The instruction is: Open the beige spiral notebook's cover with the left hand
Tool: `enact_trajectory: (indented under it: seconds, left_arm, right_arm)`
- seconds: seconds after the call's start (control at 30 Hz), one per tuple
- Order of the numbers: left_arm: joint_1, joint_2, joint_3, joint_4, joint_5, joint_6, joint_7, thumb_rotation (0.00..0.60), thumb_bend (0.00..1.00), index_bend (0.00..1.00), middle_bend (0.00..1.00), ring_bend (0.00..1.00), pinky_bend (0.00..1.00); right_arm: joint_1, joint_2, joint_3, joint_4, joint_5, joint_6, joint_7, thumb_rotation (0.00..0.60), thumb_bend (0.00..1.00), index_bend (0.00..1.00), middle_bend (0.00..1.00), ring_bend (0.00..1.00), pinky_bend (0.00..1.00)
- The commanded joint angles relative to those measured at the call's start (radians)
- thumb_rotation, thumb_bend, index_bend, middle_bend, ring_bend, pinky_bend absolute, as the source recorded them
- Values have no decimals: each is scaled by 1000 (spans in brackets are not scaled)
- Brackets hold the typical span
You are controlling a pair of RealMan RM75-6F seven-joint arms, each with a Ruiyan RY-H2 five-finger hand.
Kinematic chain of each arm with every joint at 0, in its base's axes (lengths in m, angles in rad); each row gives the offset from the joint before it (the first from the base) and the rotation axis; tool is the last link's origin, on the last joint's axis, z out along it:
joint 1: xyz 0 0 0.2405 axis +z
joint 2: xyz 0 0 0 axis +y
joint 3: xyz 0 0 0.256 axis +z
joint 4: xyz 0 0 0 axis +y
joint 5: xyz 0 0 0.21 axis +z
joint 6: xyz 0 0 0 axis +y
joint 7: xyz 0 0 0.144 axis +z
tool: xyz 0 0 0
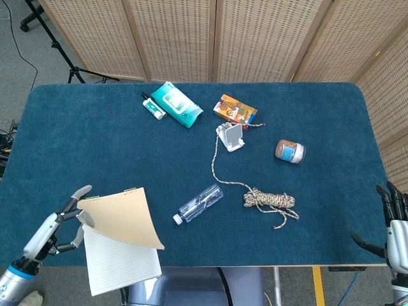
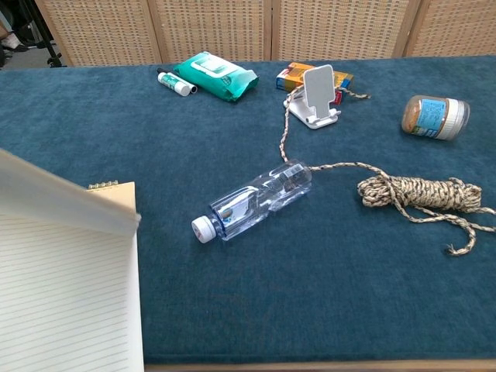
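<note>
The beige spiral notebook (image 1: 121, 245) lies at the table's front left, partly overhanging the front edge. Its beige cover (image 1: 122, 217) is lifted, and the lined page (image 1: 121, 268) shows beneath it. My left hand (image 1: 60, 226) is at the cover's left edge, thumb and finger pinching it. In the chest view the raised cover (image 2: 66, 203) slants above the lined page (image 2: 66, 302); the hand is hidden there. My right hand (image 1: 395, 223) hangs off the table's front right corner, fingers apart, holding nothing.
A clear plastic bottle (image 1: 199, 203) lies just right of the notebook. A coiled rope (image 1: 269, 201) runs up to a white phone stand (image 1: 231, 136). A jar (image 1: 290, 152), an orange box (image 1: 234, 109), a teal wipes pack (image 1: 176, 104) and a marker (image 1: 152, 106) lie farther back.
</note>
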Motion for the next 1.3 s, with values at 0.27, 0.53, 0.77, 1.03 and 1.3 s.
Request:
enact_trajectory:
  seconds: [0.27, 0.53, 0.77, 1.03, 1.3]
  left_arm:
    - [-26, -82, -278, -95, -494, -106, -14, 600, 645, 843, 0, 0, 0]
    - [-96, -144, -424, 16, -705, -181, 109, 600, 645, 843, 0, 0, 0]
    - [-212, -256, -554, 145, -868, -255, 307, 600, 645, 843, 0, 0, 0]
    - [-337, -344, -663, 263, -1021, -289, 524, 600, 645, 843, 0, 0, 0]
    - [-440, -438, -706, 461, -1064, -350, 633, 600, 627, 841, 0, 0, 0]
  right_arm:
    - [3, -4, -1, 2, 3, -6, -9, 600, 131, 45, 0, 0, 0]
    - [6, -11, 1, 4, 9, -9, -20, 600, 131, 45, 0, 0, 0]
    - [16, -27, 3, 13, 21, -23, -51, 600, 131, 45, 0, 0, 0]
    - [24, -40, 9, 18, 43, -36, -73, 600, 131, 45, 0, 0, 0]
    - [34, -51, 14, 27, 68, -53, -87, 600, 131, 45, 0, 0, 0]
